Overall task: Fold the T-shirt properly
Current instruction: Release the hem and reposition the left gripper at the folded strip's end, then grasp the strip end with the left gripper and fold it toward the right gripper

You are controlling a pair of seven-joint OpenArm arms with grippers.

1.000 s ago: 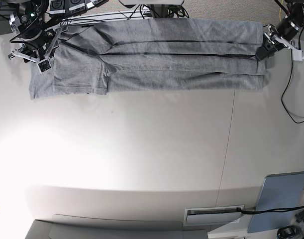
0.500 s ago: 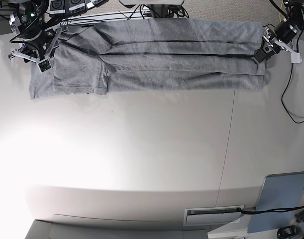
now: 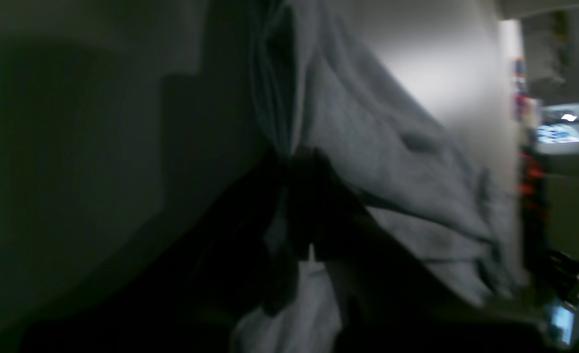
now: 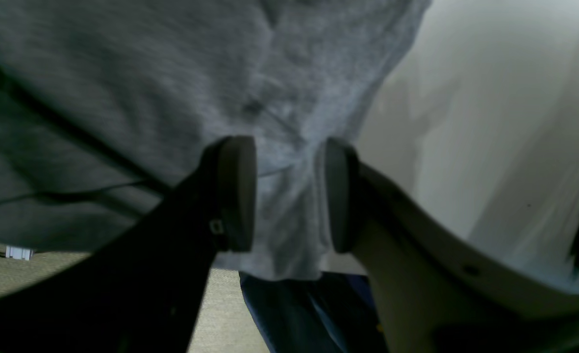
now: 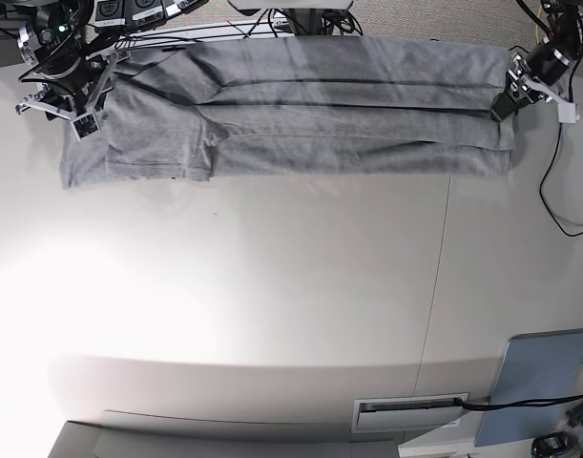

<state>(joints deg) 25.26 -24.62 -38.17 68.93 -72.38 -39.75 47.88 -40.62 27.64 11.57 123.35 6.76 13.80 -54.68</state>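
Observation:
The grey T-shirt lies as a long folded band along the table's far edge, plain face up. My left gripper is at its right end. In the dark left wrist view the left gripper has its black fingers pressed together on a thin edge of the T-shirt. My right gripper is at the shirt's left end by the sleeve. In the right wrist view the right gripper has its round pads set apart, with nothing pinched between them.
Black cables run behind the shirt, and one cable loops down the table's right side. A blue-grey board and a slotted white box sit at the front right. Beige carpet shows beyond the table's far edge.
My left gripper has closed its fingers on the shirt's right end. The band of cloth has shifted slightly to the right. The right arm has stayed where it was.

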